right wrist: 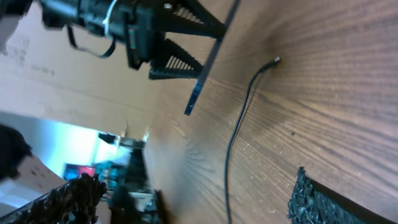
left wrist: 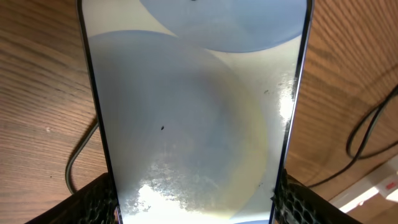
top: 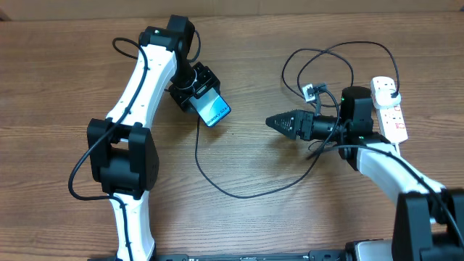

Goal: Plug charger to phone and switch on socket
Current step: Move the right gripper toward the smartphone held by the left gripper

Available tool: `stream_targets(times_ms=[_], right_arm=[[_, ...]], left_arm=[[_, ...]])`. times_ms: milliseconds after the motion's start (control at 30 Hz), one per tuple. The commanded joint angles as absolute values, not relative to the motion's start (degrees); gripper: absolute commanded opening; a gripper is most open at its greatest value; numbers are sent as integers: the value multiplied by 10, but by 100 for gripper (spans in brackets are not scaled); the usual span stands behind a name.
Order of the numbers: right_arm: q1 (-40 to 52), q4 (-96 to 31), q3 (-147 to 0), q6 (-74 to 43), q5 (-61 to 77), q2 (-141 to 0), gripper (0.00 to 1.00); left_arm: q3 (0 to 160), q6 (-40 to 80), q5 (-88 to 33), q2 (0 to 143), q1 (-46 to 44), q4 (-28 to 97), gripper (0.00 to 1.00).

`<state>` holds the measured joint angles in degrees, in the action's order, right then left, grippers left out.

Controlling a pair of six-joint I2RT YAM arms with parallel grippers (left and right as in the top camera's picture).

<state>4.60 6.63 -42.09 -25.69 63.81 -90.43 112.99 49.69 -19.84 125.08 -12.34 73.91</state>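
Two white-and-black arms above the tabletop (top: 275,225)
The left arm (top: 141,80) and right arm (top: 384,163) have smooth white link shells, boxy black joint housings and thin black cables looped alongside; the left tool (top: 205,101) and right tool (top: 274,122) carry black, lattice-ribbed fingers (right wrist: 323,199).

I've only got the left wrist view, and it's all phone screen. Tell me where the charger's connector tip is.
Observer: The connector tip lies loose on the table, near the lower end of the phone, not plugged in.
Operator: Report the right gripper.
Observer: The right gripper is open and empty. It points toward the phone.
Operator: Now check the socket.
Observer: The socket lies at the table's right edge, behind the right arm, and a white plug sits in its far end.
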Motion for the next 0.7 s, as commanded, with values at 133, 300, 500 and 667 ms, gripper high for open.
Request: stream_targets(times_ms=[133, 300, 500, 667], right_arm=[[67, 126, -435, -408, 561, -914, 100], [129, 127, -435, -468, 418, -914, 98], [205, 135, -435, -530, 291, -914, 96], [232, 136, -435, -547, 253, -914, 96]], left_arm=[[1146, 562, -189, 1249, -120, 737, 36], [1146, 598, -190, 1249, -121, 741, 36], [1146, 635, -204, 1249, -124, 761, 34], [1146, 635, -216, 1249, -136, 767, 33]])
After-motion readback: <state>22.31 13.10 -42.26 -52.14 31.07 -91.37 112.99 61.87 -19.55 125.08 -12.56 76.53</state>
